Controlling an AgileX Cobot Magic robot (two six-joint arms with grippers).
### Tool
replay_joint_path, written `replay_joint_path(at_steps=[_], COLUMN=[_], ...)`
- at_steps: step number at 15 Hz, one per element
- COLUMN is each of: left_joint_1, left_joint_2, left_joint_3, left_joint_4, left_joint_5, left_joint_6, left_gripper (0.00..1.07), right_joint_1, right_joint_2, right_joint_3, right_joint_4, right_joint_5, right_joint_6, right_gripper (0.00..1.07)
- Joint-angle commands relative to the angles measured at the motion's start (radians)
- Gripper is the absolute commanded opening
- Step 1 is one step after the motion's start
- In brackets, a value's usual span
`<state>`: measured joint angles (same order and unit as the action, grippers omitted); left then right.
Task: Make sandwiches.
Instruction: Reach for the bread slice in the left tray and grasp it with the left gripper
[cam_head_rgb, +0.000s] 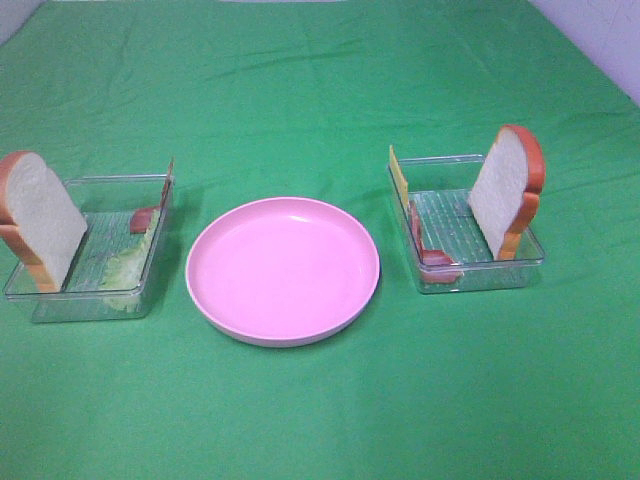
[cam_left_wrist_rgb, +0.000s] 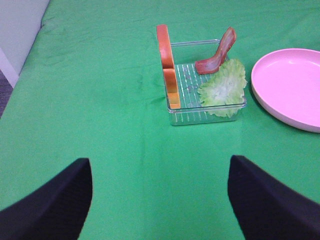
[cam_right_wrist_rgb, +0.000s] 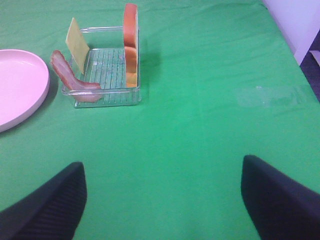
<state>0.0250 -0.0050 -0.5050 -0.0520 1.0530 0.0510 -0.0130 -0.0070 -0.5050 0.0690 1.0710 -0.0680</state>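
Observation:
No sandwiches are assembled; the parts stand in two clear trays. The left tray (cam_head_rgb: 112, 180) holds a bread slice (cam_head_rgb: 38, 222) upright, pale lettuce (cam_head_rgb: 126, 266) and a bacon strip (cam_head_rgb: 145, 216). The left wrist view shows the same bread (cam_left_wrist_rgb: 168, 65), bacon (cam_left_wrist_rgb: 218, 52) and lettuce (cam_left_wrist_rgb: 223, 88). The right tray (cam_head_rgb: 440, 159) holds a bread slice (cam_head_rgb: 506, 190), a cheese square (cam_head_rgb: 398, 178) and bacon (cam_head_rgb: 432, 252). These also show as bread (cam_right_wrist_rgb: 131, 45), cheese (cam_right_wrist_rgb: 76, 42) and bacon (cam_right_wrist_rgb: 70, 76). My left gripper (cam_left_wrist_rgb: 160, 210) and right gripper (cam_right_wrist_rgb: 162, 210) are open and empty, well short of their trays.
A pink round plate (cam_head_rgb: 283, 270) with nothing on it sits between the trays, also seen as the plate (cam_left_wrist_rgb: 290, 85) and the plate (cam_right_wrist_rgb: 17, 85). Green cloth (cam_head_rgb: 320, 90) covers the table. Neither arm appears in the exterior high view.

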Motion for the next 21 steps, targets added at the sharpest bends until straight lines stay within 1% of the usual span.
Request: replay_joint_path(at_steps=[1,6,7,10,14,15,17,21], left_joint_1=[0.003,0.003,0.003,0.003,0.003,0.003,0.003,0.003], left_joint_2=[-0.021,-0.019,-0.011,0.071,0.331,0.455,0.636,0.983], left_joint_3=[0.006,-0.01,-0.038,-0.053,-0.06,-0.092,-0.175,-0.405], left_joint_4=[0.001,-0.004,-0.01,-0.019,-0.067,-0.079,-0.102,-0.177], left_joint_5=[-0.01,-0.026,-0.071,-0.102,-0.153,-0.154,-0.151,-0.054], left_joint_6=[0.002,-0.001,-0.001,-0.001,-0.001,-0.001,-0.001,-0.001], left_gripper=[0.72,0.72,0.72,0.72,0.72,0.72,0.72,0.72], right_joint_1=[-0.004,-0.004,-0.004,-0.004,-0.004,-0.004,-0.004,-0.004], right_joint_2=[-0.013,-0.013,-0.013,-0.013,-0.013,-0.013,-0.013,-0.013], right_joint_3=[0.002,0.002,0.002,0.002,0.002,0.002,0.002,0.002], right_joint_4=[0.0,0.0,0.0,0.0,0.0,0.0,0.0,0.0], right_joint_5=[-0.012,-0.012,-0.012,-0.012,-0.012,-0.012,-0.012,-0.012], right_joint_6=[-0.014,-0.014,-0.014,-0.014,-0.014,-0.014,-0.014,-0.014], right_gripper=[0.79,0.79,0.79,0.79,0.79,0.79,0.79,0.79])
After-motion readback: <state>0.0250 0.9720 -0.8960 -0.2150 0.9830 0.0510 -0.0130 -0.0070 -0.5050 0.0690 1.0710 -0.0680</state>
